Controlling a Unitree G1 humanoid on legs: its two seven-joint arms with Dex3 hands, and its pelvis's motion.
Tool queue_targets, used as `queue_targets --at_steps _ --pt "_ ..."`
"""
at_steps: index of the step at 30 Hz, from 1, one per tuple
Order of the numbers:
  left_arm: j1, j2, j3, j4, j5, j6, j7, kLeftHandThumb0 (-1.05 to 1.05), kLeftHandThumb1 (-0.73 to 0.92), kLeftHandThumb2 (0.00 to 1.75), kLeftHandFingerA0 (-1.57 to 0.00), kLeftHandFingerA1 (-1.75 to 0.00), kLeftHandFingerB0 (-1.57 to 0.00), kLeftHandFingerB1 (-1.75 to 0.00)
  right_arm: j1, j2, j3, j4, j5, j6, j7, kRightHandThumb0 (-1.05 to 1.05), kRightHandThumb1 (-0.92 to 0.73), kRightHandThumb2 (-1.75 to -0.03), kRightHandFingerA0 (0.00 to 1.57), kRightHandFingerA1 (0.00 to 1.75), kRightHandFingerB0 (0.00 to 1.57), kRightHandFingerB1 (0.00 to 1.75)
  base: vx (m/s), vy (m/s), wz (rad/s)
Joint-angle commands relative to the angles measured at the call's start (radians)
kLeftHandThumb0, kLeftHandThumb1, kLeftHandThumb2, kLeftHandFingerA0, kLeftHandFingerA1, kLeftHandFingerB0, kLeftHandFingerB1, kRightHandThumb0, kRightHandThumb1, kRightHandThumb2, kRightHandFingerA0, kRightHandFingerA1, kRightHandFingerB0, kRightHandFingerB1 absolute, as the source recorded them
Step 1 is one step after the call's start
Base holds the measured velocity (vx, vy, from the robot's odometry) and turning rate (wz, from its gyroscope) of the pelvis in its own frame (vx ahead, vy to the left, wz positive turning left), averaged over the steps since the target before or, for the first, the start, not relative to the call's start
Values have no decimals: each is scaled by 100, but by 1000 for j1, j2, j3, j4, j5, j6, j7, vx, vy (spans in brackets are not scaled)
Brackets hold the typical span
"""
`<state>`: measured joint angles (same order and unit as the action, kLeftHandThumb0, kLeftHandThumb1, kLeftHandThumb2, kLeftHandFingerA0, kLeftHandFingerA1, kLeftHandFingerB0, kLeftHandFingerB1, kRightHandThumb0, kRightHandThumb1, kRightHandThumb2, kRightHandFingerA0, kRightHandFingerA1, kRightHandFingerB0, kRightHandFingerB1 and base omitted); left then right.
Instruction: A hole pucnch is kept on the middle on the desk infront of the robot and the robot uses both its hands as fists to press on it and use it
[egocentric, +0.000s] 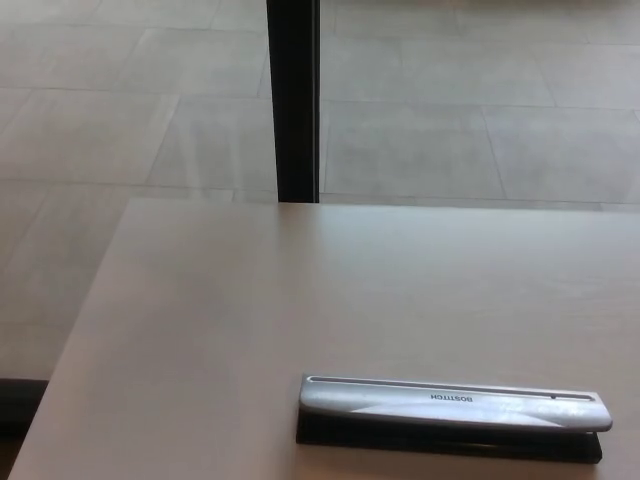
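The hole punch (455, 405) is showing a silver, metallic-looking top bar, smooth and semi-glossy, catching a bright streak of light along its far edge; dark printed lettering is sitting on its near face. Its base (440, 440) is looking black and matt, material unclear. The desk (300, 300) is presenting a pale, smooth laminate-like surface with a soft satin sheen and no visible grain. Beyond the far edge, the floor (120, 110) is appearing as large grey tiles, smooth and faintly reflective. The upright post (293, 100) is reading as black and glossy.
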<state>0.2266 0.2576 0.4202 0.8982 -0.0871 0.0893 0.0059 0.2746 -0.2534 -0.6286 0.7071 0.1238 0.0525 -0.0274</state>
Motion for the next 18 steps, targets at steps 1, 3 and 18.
queue_targets --at_steps 1,3,18 --pt "-37 20 230 -44 -233 89 42 -40 48 86 -85 -76 -61 -66 35 44 -251 -347 271 209 -154 -43 -58 -77 79 98 53 70 0 0 0" --pt "-61 25 271 -113 -266 102 39 -32 66 60 -100 -66 -72 -56 -83 -65 -332 -129 301 123 -150 -42 -66 -68 69 77 55 64 0 0 0" --pt "-369 -44 247 -879 -283 147 177 -17 74 73 -85 -164 -84 -99 -411 -157 -438 -561 374 235 -275 -38 -55 -119 142 144 90 102 0 0 0"
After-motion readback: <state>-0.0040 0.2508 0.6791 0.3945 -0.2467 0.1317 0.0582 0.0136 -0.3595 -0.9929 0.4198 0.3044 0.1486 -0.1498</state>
